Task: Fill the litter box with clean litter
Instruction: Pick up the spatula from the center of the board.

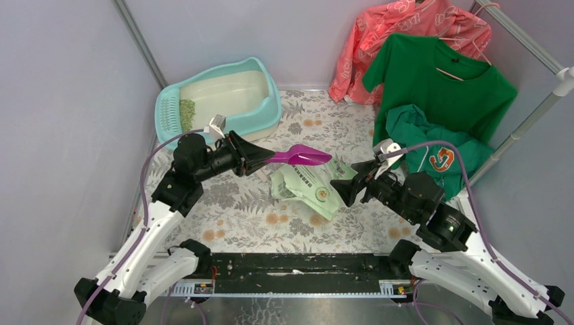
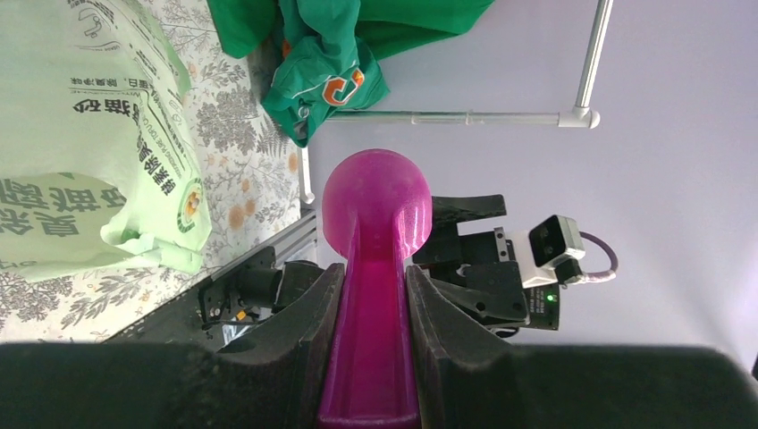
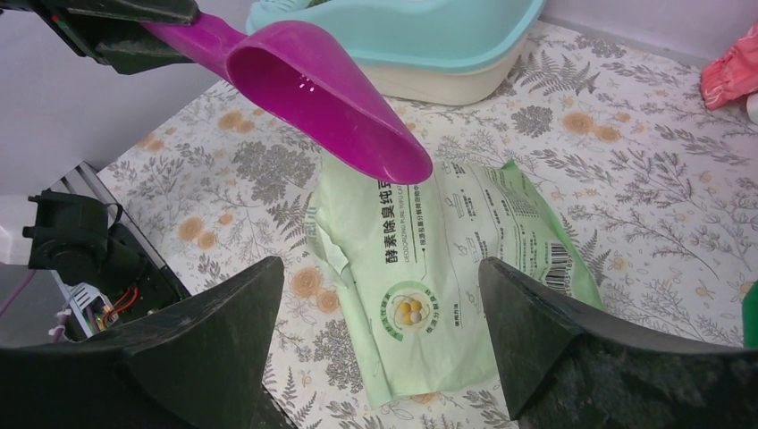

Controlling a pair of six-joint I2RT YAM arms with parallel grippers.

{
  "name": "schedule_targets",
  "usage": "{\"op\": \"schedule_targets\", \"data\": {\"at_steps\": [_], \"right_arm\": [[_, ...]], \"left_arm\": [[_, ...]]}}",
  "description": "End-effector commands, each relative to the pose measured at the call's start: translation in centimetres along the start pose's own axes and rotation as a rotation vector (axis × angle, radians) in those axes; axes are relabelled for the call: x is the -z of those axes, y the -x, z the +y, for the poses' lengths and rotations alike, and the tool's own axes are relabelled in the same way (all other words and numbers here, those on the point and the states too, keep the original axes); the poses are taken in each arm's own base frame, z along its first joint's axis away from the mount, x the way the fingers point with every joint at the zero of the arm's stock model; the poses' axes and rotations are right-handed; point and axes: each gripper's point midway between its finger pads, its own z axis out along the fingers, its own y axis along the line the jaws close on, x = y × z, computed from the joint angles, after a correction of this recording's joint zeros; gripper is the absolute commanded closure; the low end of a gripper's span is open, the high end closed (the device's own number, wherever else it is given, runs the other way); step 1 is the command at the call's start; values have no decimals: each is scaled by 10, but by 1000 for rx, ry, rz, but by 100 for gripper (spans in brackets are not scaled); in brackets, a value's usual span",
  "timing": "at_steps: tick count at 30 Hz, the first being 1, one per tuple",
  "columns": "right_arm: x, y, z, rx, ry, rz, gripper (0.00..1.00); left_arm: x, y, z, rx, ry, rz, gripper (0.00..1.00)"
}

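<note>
The turquoise-rimmed litter box (image 1: 272,103) stands at the back left, and a small patch of green clean litter (image 1: 187,108) lies in it beside the slotted grate. My left gripper (image 1: 260,159) is shut on the handle of a purple scoop (image 1: 301,156), held level above the mat with its bowl pointing right. The bowl (image 3: 331,98) looks empty. A light green printed bag (image 1: 308,186) lies flat under the scoop. My right gripper (image 3: 382,268) hovers open over the bag's near end (image 3: 447,268), holding nothing. The left wrist view shows the handle (image 2: 374,340) between the fingers.
A floral mat (image 1: 244,217) covers the table. A clothes rack (image 1: 535,108) at the right carries a pink garment (image 1: 406,27) and a green T-shirt (image 1: 440,81); a green jersey (image 1: 433,145) lies heaped beside the right arm. Grey walls close in left and back.
</note>
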Motion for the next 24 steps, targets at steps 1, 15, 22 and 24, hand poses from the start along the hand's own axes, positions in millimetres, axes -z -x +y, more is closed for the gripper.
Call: {"op": "schedule_targets", "data": {"at_steps": [1, 15, 22, 24], "right_arm": [[-10, 16, 7, 3, 34, -71, 12], [-27, 7, 7, -12, 47, -132, 12], [-49, 9, 14, -3, 79, -147, 13], [-53, 9, 17, -1, 96, -154, 13]], "left_arm": [[10, -2, -10, 22, -36, 1, 100], [16, -7, 1, 167, -122, 26, 99], [27, -16, -10, 186, -165, 56, 98], [28, -18, -12, 189, -169, 68, 98]]}}
